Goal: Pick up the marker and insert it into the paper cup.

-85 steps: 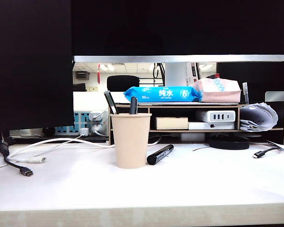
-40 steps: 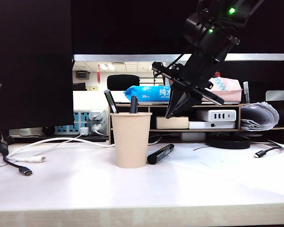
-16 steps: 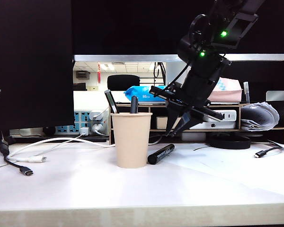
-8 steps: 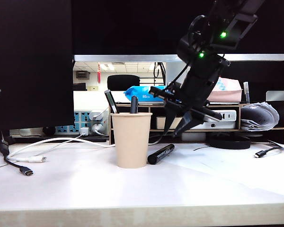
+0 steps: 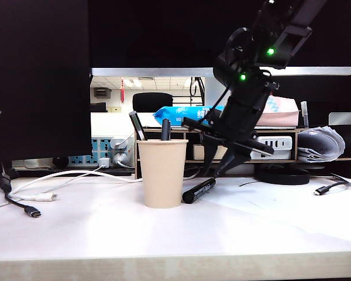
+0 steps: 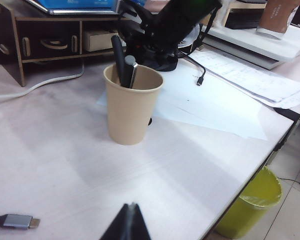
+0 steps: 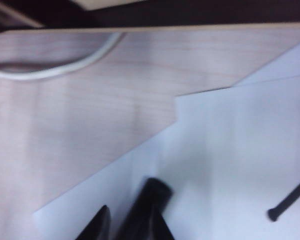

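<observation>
Right gripper (image 5: 217, 171) part open, straddling the marker (image 5: 198, 191) lying beside the paper cup (image 5: 162, 173).
Left gripper (image 6: 128, 222) shut, away. Risk: off-centre closing rolls marker into cup.

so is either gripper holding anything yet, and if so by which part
Nothing is held. The right gripper hangs open just above the marker, which lies on the table beside the paper cup. The left gripper is shut and empty.
</observation>
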Controlling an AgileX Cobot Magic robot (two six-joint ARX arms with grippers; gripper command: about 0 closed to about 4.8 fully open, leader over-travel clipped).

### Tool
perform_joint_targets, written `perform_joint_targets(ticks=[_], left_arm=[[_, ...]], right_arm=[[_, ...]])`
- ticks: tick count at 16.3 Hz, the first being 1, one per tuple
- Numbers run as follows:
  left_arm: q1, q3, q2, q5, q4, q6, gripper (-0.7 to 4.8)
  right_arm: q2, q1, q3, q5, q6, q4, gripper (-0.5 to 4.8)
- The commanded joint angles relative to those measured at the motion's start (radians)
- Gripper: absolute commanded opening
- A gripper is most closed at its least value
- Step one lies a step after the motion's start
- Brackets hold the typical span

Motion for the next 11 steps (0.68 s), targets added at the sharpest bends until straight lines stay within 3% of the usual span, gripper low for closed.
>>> perform_joint_targets(ticks=[1,11], left_arm=[[-0.002,0.001,0.000,0.000,0.006,0.003,-0.05],[-0.002,0.001,0.000,0.000,0.002,0.004,-0.05]], right_arm=[[0.010,0.002,0.003,0.005,0.026,0.012,1.19],[0.035,0.006,0.003,0.013,0.058,0.041,1.31]])
